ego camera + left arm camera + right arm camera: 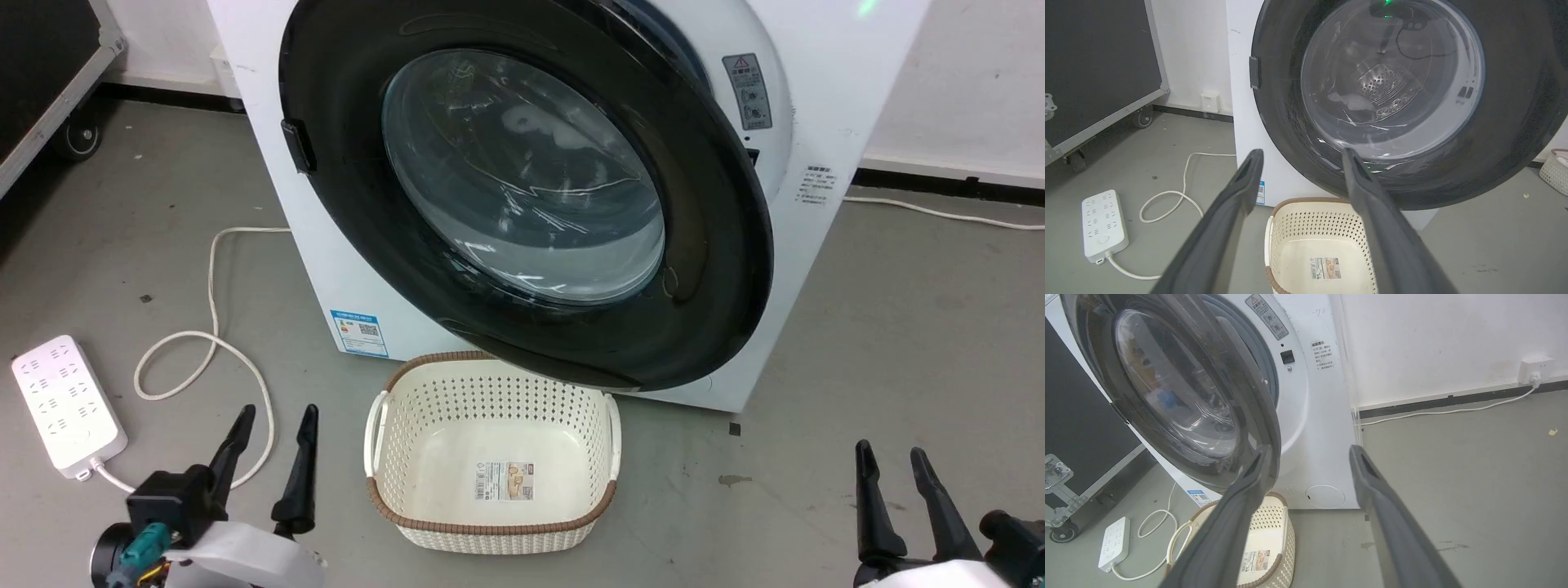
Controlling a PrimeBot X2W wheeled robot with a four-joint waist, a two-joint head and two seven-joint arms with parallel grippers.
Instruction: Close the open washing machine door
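No wording is legible: a warning-triangle label (747,91) and a blue QR-code sticker (360,331) sit on the washing machine (849,73) (print too small), a printed label (505,480) in the basket (490,527).

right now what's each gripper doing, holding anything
Left gripper: open, holding nothing.
Right gripper: open, holding nothing, not touching the washing machine door.

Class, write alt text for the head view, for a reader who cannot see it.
The washing machine door, black-rimmed glass, hangs open above a cream basket. The left gripper and right gripper sit low, jaws open.
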